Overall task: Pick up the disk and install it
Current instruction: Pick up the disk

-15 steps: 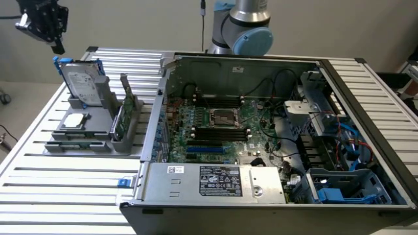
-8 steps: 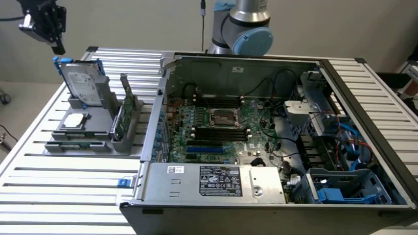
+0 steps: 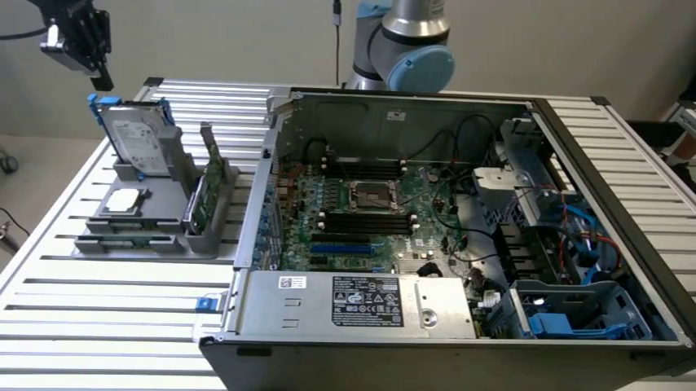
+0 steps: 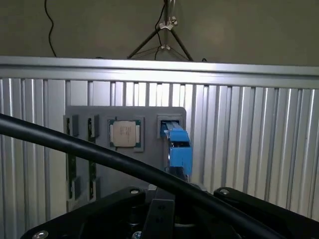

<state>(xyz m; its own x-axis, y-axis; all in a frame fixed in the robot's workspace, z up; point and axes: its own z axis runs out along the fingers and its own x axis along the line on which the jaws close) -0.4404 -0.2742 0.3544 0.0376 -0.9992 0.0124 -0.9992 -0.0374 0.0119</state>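
Slatted aluminium tabletop (image 3: 65, 326) carries a grey holder (image 3: 142, 244) on the exterior view's left and an open computer case (image 3: 435, 244) on its right, with the arm (image 3: 408, 41) rising behind the case. High over the holder hangs the gripper (image 3: 101, 80), its dark fingers drawn together on nothing and touching nothing. The disk (image 3: 139, 138) stands on edge in the holder's rear slot, leaning a little, its white label showing inside the blue carrier. Its top edge is below the gripper and apart from it. From the wrist view the disk (image 4: 177, 144) shows as a blue bar jutting up from the holder (image 4: 149, 112). A black cable (image 4: 99, 154) sweeps across in front of the holder's lower part. A square silver chip (image 3: 123, 201) lies flat just in front of the disk. A thin green card (image 3: 201, 195) stands upright between the disk and the case. The case's side wall (image 3: 264, 179) rises between the holder and the motherboard (image 3: 370, 212), and a grey power supply box (image 3: 348, 301) sits along the case's near edge.
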